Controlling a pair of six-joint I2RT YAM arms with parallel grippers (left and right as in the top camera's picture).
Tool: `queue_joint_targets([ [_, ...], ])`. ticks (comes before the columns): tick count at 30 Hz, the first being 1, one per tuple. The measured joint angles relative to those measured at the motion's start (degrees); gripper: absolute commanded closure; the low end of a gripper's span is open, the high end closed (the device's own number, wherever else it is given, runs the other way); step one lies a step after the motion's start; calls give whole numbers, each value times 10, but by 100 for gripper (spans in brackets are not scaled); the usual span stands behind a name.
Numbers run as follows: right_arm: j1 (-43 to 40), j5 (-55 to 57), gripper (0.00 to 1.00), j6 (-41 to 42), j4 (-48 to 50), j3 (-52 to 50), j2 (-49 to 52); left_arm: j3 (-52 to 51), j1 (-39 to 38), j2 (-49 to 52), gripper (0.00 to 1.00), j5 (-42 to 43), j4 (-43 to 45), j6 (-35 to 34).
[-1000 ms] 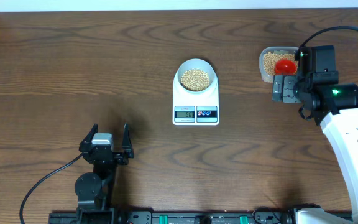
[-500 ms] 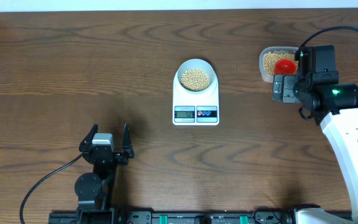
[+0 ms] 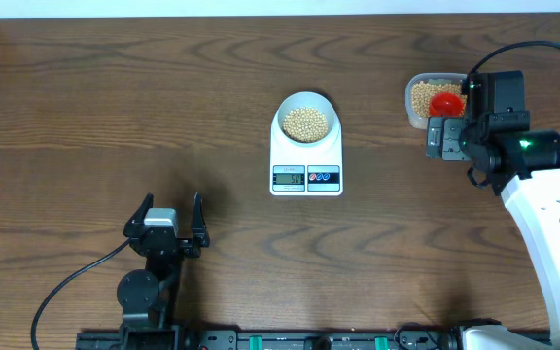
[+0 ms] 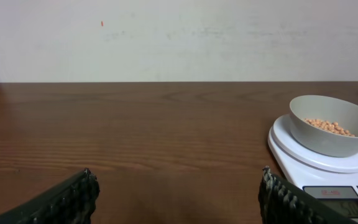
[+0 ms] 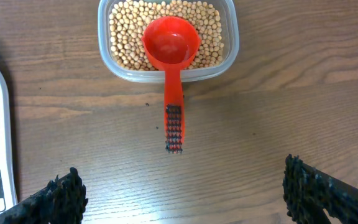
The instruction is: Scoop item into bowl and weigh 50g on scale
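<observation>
Right gripper: jaws were spread wide and empty; it hung over bare table on the near side of the tub, by the far right corner
Scoop: red; its cup lay empty on the tub's beans; its handle jutted over the rim toward the gap between the fingers
Left gripper: spread, holding nothing; held high near the table's near edge, left of centre, well apart from the scale
Bowl: sat on the scale's far end, mid-table, with a layer of beans inside; the display was too small to read
Risk, grip: the handle looked thin; an off-centre pinch could twist it, tip the cup and flick beans out
Risk, tub: likely light; a tug on the scoop could drag or upend it
Risk, weight: one scoop too many would probably overshoot; a nudged bowl would spoil the reading
In the way: nothing stood between tub and scale; only open table
</observation>
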Motion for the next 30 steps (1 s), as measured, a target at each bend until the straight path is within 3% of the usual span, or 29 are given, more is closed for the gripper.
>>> queue_joint_targets([
  [17, 0, -2, 1, 0, 9, 0, -40, 0, 0, 0, 16, 0, 0, 0],
  [23, 0, -7, 1, 0, 174, -47, -105, 0, 0, 0, 15, 0, 0, 0],
  [30, 0, -16, 1, 0, 494, -278, -211, 2, 0, 0, 16, 0, -2, 0],
])
